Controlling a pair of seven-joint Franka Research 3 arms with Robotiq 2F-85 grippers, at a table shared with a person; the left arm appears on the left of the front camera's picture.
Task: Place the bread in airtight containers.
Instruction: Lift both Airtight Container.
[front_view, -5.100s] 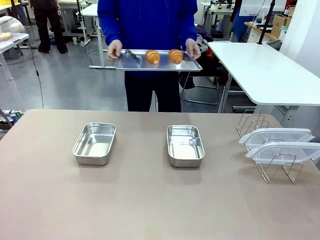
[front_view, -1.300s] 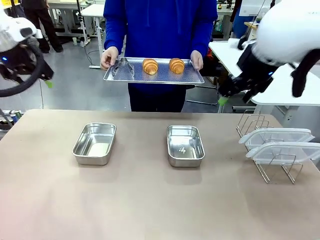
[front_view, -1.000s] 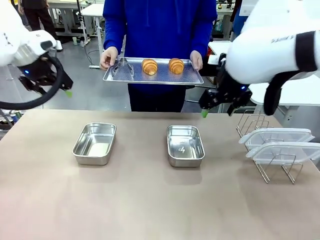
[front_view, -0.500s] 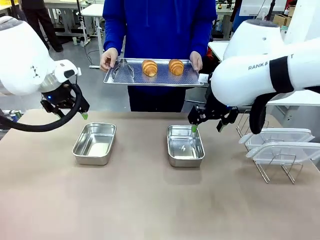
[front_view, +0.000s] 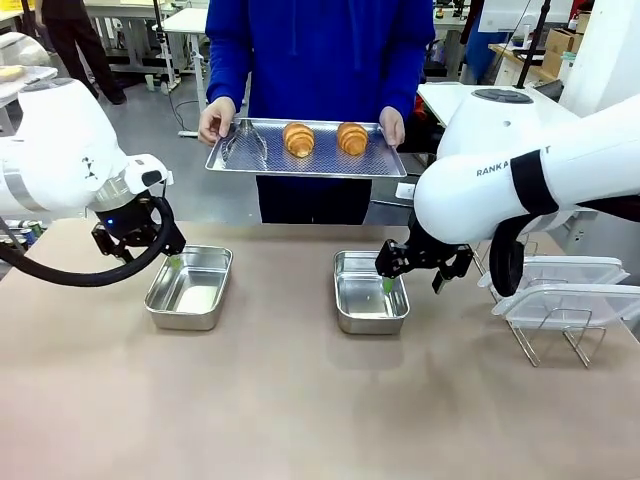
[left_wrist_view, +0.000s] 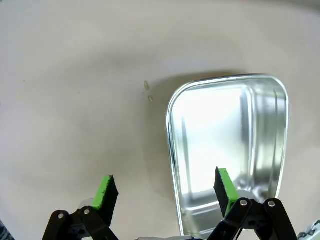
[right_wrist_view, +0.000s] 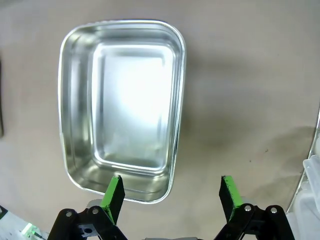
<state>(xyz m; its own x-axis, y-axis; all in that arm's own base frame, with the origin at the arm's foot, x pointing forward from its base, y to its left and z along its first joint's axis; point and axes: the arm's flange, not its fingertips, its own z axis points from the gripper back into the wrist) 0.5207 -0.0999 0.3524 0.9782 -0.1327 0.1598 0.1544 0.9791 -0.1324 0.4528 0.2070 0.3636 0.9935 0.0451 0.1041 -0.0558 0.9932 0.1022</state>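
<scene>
Counted from my remote console: two croissants (front_view: 298, 139) (front_view: 351, 138), one pair of tongs (front_view: 245, 143) and one tray (front_view: 380, 160) between a person's two hands (front_view: 215, 118) (front_view: 392, 122). On the one table (front_view: 300, 420) I count two steel tins (front_view: 190, 287) (front_view: 370, 292), two clear lids (front_view: 555, 270) (front_view: 570, 300), one wire rack (front_view: 500, 245) and two grippers (left_wrist_view: 165, 192) (right_wrist_view: 172, 197).

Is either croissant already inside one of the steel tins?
No, the two croissants lie on the tray held by the person; both tins are empty.
</scene>
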